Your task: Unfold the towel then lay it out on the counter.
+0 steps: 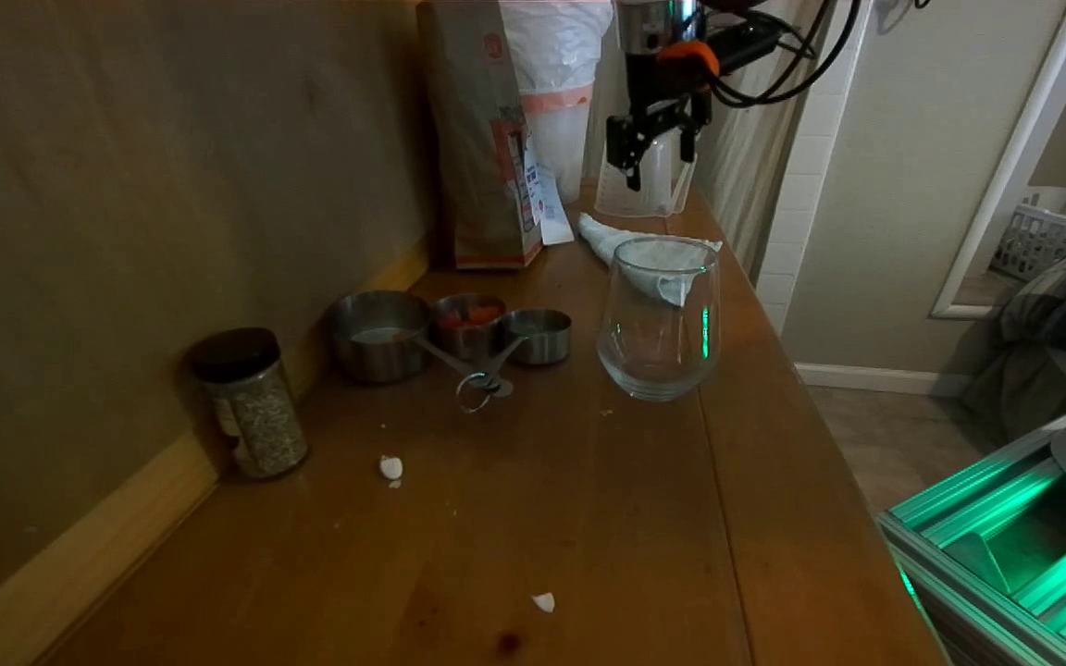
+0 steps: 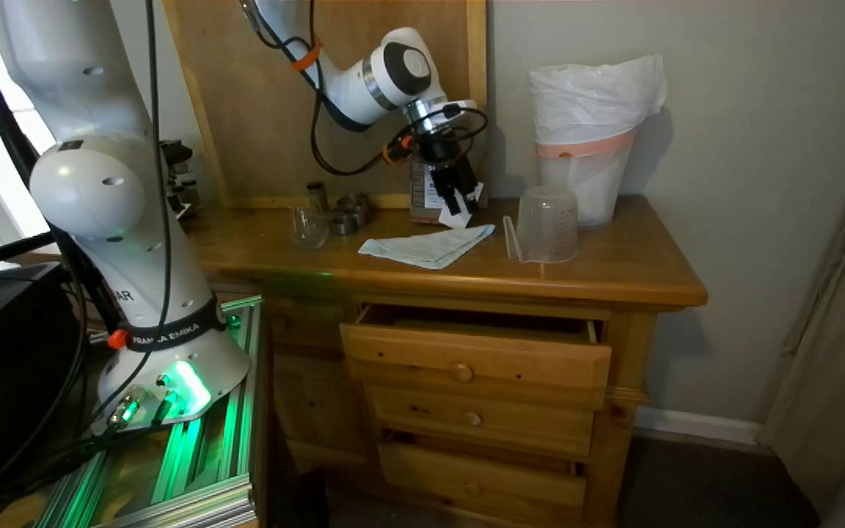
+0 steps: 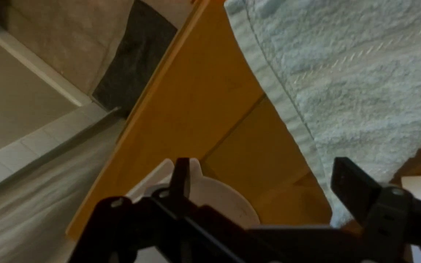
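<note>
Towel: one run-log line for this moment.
towel: on counter, looks folded | jaws: open, empty, above counter | glass vessel: upright, apart from towel

In an exterior view, three cups (image 1: 468,344) sit just left of the glass (image 1: 658,356), the jar (image 1: 255,407) farther left. White bits (image 1: 390,467) lie front-left of the glass. Behind it stand the jug (image 1: 655,190) and, farther left, the bin (image 1: 559,143) and bag (image 1: 482,176).

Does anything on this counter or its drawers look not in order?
The top drawer and bottom drawer stand partly open, as if forgotten. Small white fragments lie loose on the counter, like uncleared debris.
</note>
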